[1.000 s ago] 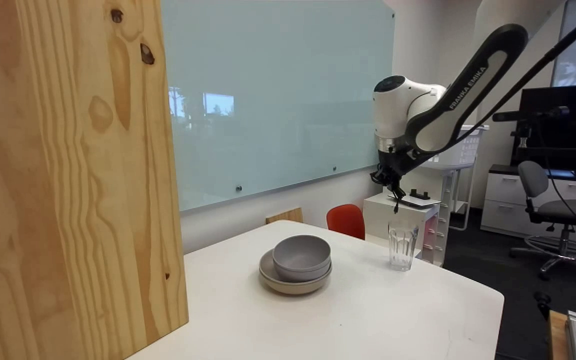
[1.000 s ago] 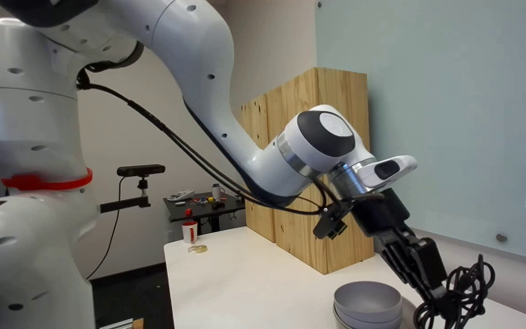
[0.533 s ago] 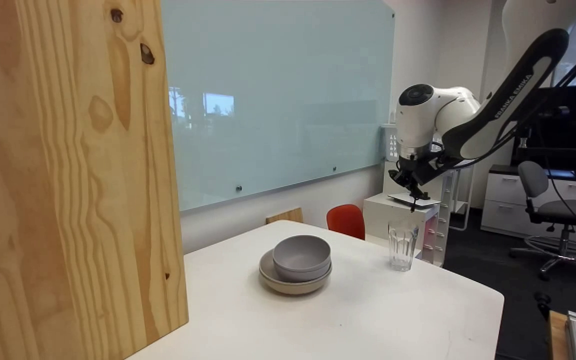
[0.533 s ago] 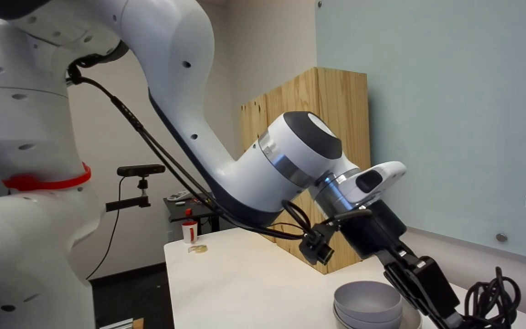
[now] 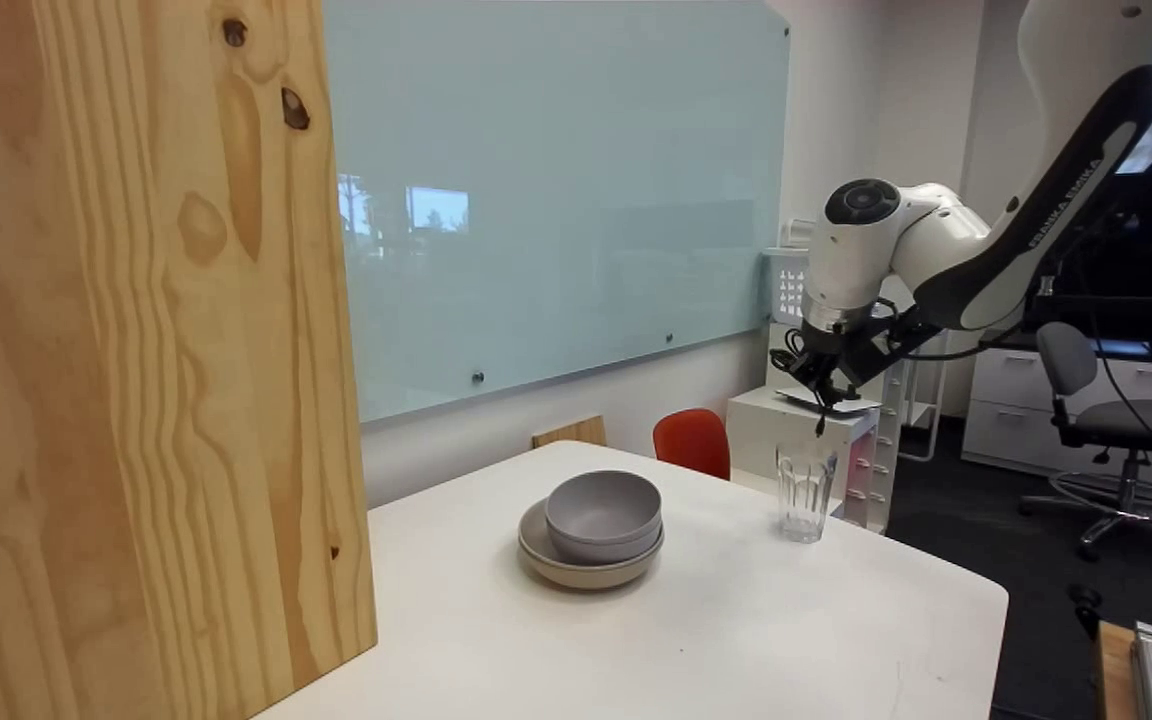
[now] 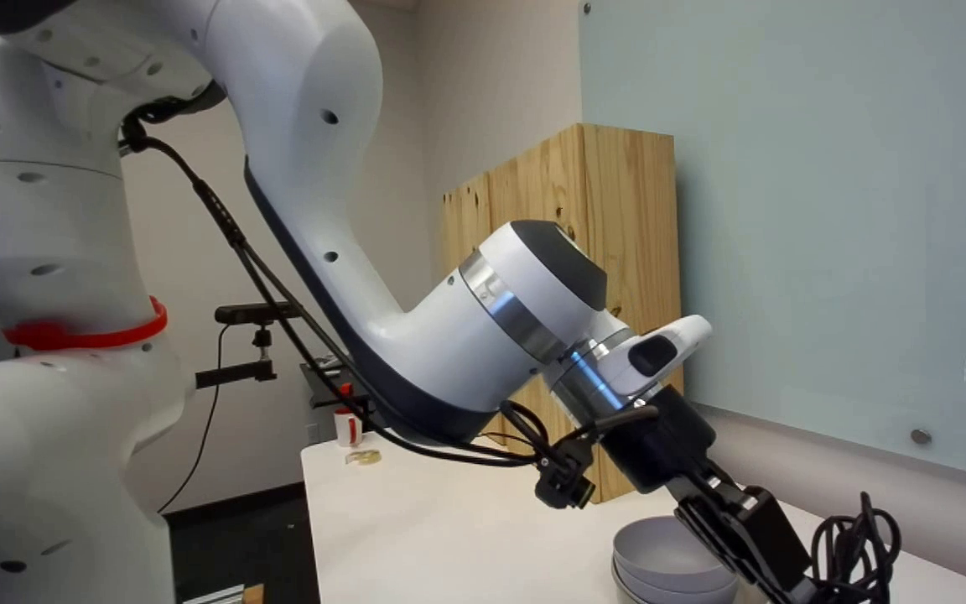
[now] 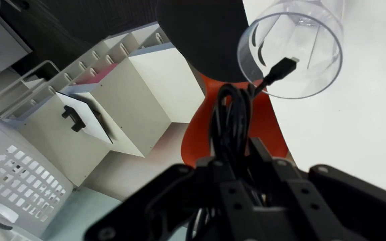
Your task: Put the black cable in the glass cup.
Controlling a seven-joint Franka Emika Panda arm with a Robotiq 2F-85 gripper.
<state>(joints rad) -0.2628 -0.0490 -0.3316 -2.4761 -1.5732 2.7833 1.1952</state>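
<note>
One cable [image 7: 231, 124], black, coiled: centre of the wrist view, a bundle of loops with a plug [image 7: 281, 70] jutting towards the upper right.
One claw [image 7: 240, 159], mine: lower centre of that view, clenched on the cable, gripping the bundle by its lower part.
One glass [image 5: 805, 495]: right of centre in an exterior view, upright on the table [image 5: 756, 620], near its edge; upper right in the wrist view.
Several bowls [image 5: 601, 530], grey, stacked: lower centre of an exterior view, well apart from the glass; no part of the job.

Step in hand, by my judgement: lining the cable up over the glass. The plug overlaps the mouth in the wrist view, but the bundle sits lower and further left, outside the rim. Exact height of plug over rim: cannot be told.

Handling advised: shift towards the wrist view's upper right until the bundle, not only the plug, covers the mouth. Lower slowly, plug first. Release once the loops are within the rim. Chief risk: a loop snagging the rim and tipping the glass.
</note>
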